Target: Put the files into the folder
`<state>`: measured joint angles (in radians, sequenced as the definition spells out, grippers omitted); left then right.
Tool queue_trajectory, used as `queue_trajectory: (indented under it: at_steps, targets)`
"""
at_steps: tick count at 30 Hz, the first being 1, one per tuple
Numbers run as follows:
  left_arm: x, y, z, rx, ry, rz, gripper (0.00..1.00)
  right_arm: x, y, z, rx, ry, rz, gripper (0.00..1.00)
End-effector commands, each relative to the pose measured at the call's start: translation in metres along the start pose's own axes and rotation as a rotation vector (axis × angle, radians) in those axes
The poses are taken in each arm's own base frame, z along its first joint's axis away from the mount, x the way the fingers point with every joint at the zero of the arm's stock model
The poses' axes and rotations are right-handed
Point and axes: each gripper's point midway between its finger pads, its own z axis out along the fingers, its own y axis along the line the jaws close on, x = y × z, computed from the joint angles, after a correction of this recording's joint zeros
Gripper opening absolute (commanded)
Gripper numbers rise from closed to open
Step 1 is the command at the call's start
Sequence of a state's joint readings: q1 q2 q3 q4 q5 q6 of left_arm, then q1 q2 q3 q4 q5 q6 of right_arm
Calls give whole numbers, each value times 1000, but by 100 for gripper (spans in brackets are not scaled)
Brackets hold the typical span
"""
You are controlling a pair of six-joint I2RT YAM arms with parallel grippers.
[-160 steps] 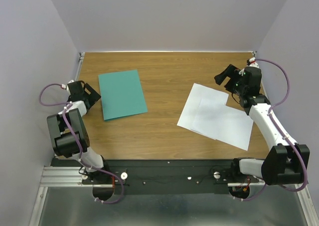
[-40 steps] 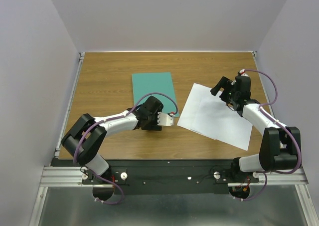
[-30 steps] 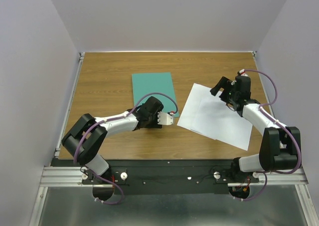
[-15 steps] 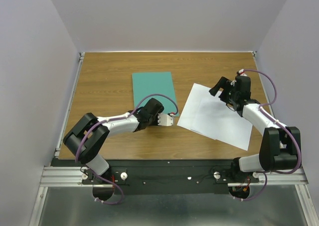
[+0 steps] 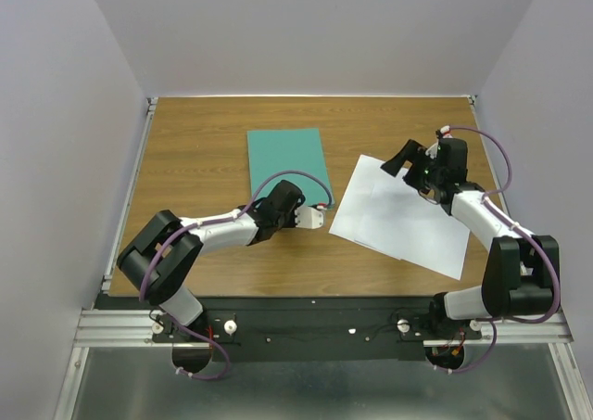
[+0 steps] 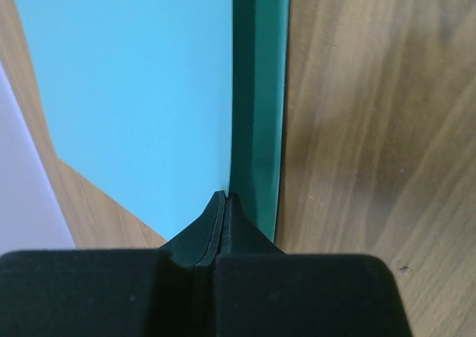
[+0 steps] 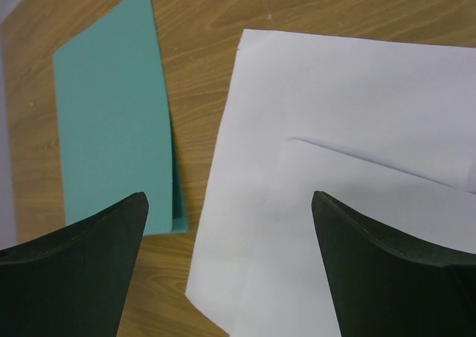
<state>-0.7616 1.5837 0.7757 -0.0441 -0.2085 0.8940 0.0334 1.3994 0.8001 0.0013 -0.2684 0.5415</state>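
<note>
left gripper (image 6: 224, 198) closed, seemingly on folder (image 6: 134, 91) edge | right gripper (image 7: 229, 197) spread

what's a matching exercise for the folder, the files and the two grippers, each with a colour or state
1 folder
2 files
3 left gripper
4 right gripper

a open, above the paper
b teal-green
c shut at the folder's near edge
d white, overlapping

Pairs: 1-b, 2-d, 3-c, 4-a
</note>
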Motion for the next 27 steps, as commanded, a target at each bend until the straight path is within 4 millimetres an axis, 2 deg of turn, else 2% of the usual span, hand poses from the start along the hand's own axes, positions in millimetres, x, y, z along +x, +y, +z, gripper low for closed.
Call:
queue_trajectory:
  at_steps: [1,2,4,5,6,8,10,13,15,18,22,27]
  targets:
    - [-14,26,-10,-121,-54,-106,0,4,54,-1,-201,93,69,100]
    - [-16,30,-13,-138,-63,-122,0,8,62,2,-220,114,62,100]
    - [-19,35,-17,-152,-79,-140,0,32,83,13,-266,204,53,100]
    - [-21,35,-18,-149,-87,-140,0,31,95,16,-292,215,46,100]
    - [-21,35,-19,-149,-92,-145,0,47,99,26,-292,265,51,100]
    - [-22,36,-21,-155,-99,-155,0,49,109,37,-285,272,65,100]
    - [-23,38,-23,-166,-109,-163,0,61,104,52,-234,292,105,100]
    - [-27,41,-28,-174,-130,-169,0,76,111,65,-262,334,177,100]
    - [-27,41,-28,-172,-134,-165,0,78,130,68,-339,328,177,99]
    - [-28,40,-27,-167,-138,-166,0,86,146,70,-379,351,161,99]
    - [-35,41,-27,-156,-167,-179,0,90,150,74,-391,357,192,95]
    - [-39,43,-25,-151,-171,-185,0,103,160,79,-460,395,243,81]
